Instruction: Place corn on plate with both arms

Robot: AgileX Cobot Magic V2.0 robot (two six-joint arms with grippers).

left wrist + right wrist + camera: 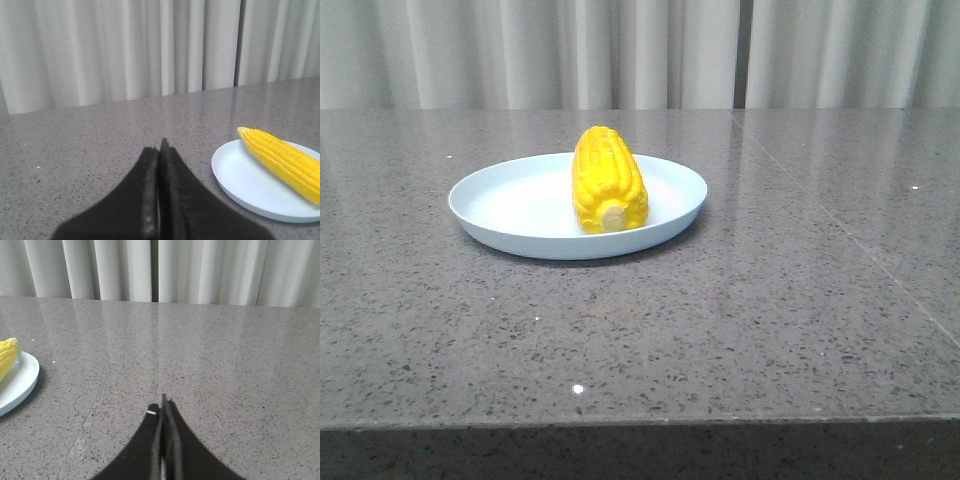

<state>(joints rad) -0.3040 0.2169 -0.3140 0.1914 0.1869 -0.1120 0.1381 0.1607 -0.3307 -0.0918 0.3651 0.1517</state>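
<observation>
Corn: we see the yellow corn [609,181] lying on its side on the plate, right of the plate's centre, pale stub end toward the front camera, tip pointing away toward the curtain.
Plate: the pale blue plate [510,205] sits flat on the desk; we use it as our landmark.
Desk: grey speckled stone desk [740,320], with a seam line running off to the right of the plate.
Left end effector: we see the left end effector [161,145] with its two black fingers pressed together, holding nothing, over bare desk beside the plate and apart from it.
Right end effector: the right end effector [163,401] has its fingers pressed together too, nothing between them, over bare desk well apart from the plate.
Curtain: white pleated curtain [640,50] hangs behind the desk, beyond the plate.
Front view: we see neither arm there.
</observation>
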